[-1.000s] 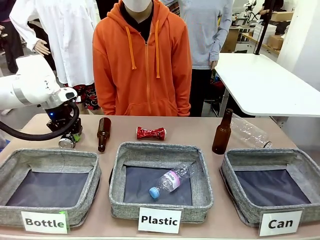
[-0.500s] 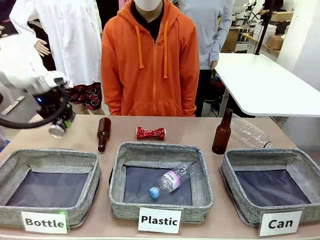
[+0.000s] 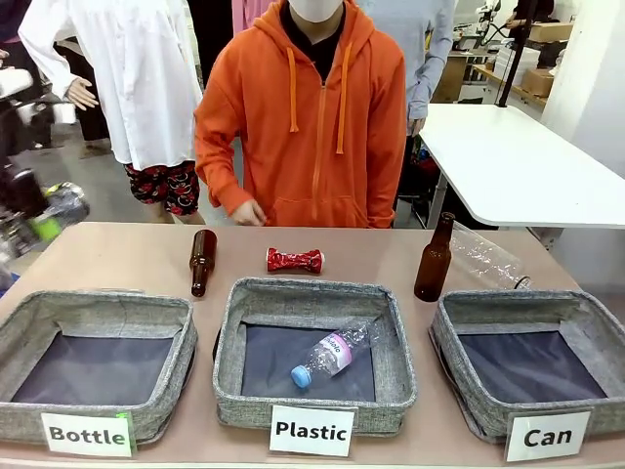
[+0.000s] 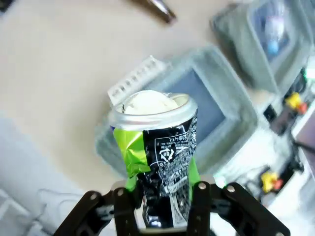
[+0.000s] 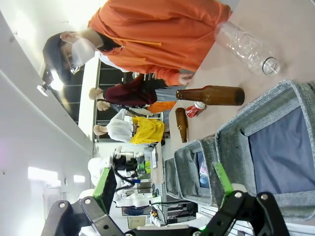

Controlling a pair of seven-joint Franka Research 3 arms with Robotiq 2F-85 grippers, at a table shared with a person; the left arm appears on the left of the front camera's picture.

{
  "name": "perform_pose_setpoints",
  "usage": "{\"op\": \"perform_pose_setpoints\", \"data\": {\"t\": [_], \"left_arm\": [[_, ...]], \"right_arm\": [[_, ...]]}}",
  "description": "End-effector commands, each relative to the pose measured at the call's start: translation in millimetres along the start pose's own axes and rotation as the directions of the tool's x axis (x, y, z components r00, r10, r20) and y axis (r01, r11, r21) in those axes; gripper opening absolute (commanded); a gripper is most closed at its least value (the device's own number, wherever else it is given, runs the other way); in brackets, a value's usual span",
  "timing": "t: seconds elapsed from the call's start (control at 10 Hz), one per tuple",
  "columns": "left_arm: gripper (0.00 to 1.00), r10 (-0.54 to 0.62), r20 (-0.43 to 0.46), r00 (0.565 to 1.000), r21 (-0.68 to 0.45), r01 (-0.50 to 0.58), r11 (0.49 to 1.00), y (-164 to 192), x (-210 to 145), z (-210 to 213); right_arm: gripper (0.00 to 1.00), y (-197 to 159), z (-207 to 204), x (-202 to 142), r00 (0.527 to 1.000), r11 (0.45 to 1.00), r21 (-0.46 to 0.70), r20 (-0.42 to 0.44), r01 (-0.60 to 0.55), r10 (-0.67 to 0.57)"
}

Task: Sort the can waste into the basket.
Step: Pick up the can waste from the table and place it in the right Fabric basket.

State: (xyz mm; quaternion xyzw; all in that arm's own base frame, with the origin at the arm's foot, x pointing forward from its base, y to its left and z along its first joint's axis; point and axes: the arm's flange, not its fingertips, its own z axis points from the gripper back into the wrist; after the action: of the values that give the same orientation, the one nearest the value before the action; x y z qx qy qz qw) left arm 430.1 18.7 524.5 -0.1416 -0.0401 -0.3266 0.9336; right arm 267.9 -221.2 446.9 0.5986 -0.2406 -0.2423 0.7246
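Gripping the green-and-black can (image 4: 157,142) low on its crumpled body with the left pincer (image 4: 162,194) — jaws closed tight on it, in the air above the table (image 3: 146,259). Looks feather-light, thin-walled and already dented, so likely to buckle further under a hard squeeze and to slip on that glossy print; best taken across the pinched waist. Same for the red can (image 3: 295,259), lying on its side behind the Plastic basket (image 3: 314,288), well apart from the Can basket (image 3: 527,301). Shows the grip and the can's top close up from the left wrist; blurs it at the left edge from the front. Catches the right pincer (image 5: 165,187) gaping wide and empty from the right wrist — plus the red can near a brown bottle (image 5: 209,96).
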Motion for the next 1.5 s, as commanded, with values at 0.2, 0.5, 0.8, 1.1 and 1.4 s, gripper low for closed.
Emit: {"op": "perform_pose_setpoints", "data": {"t": [0.2, 0.5, 0.8, 1.1, 1.4], "left_arm": [[0.31, -0.148, -0.014, 0.989, 0.003, 0.149, 0.989, -15.0, -32.0, -5.6], [0.31, -0.148, -0.014, 0.989, 0.003, 0.149, 0.989, -15.0, -32.0, -5.6], [0.4, -0.386, 0.063, 0.92, 0.115, 0.378, 0.919, -82.1, -5.3, -11.8], [0.4, -0.552, -0.021, 0.833, 0.172, 0.547, 0.819, -123.3, 50.4, -9.3], [0.4, -0.462, 0.146, 0.875, 0.117, 0.448, 0.886, -21.1, -69.3, 78.4]], "right_arm": [[1.0, 2.5, -0.4, 3.7, 1.0, 1.0, 0.022, 0.009, -0.02, 0.02], [1.0, 2.5, -0.4, 3.7, 1.0, 1.0, 0.022, 0.009, -0.02, 0.02], [1.0, 2.5, -0.4, 3.7, 1.0, 1.0, 0.022, 0.009, -0.02, 0.02], [1.0, 2.5, -0.4, 3.7, 1.0, 1.0, 0.022, 0.009, -0.02, 0.02], [1.0, 2.5, -0.4, 3.7, 1.0, 1.0, 0.022, 0.009, -0.02, 0.02]]}}
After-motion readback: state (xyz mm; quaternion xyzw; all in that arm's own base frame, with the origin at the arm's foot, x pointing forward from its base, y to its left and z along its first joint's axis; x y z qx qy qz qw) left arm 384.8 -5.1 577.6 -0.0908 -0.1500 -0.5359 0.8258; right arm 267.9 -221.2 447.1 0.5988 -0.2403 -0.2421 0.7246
